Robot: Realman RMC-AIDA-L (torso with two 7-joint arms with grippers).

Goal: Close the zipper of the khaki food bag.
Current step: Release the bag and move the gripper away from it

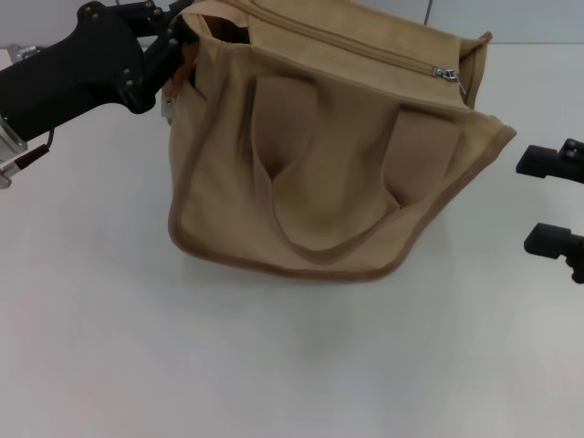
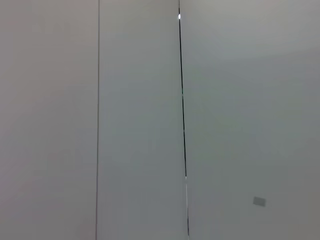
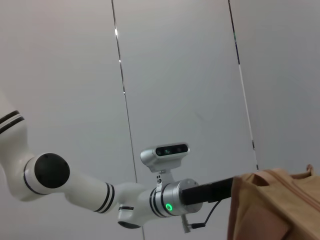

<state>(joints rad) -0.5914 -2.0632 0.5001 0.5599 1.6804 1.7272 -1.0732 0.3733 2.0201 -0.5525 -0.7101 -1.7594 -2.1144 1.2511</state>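
The khaki food bag (image 1: 338,155) sits mid-table, tilted, with its strap handles drooping down its front. The zipper (image 1: 365,44) runs along the top flap, and its silver slider (image 1: 445,73) is at the bag's right end. My left gripper (image 1: 178,46) is at the bag's upper left corner and looks shut on the fabric edge there. My right gripper (image 1: 550,201) is to the right of the bag, apart from it, open and empty. The right wrist view shows a corner of the bag (image 3: 270,205) and my left arm (image 3: 100,192). The left wrist view shows only wall.
The white table (image 1: 274,365) stretches in front of the bag and to both sides. Grey wall panels (image 2: 225,120) stand behind.
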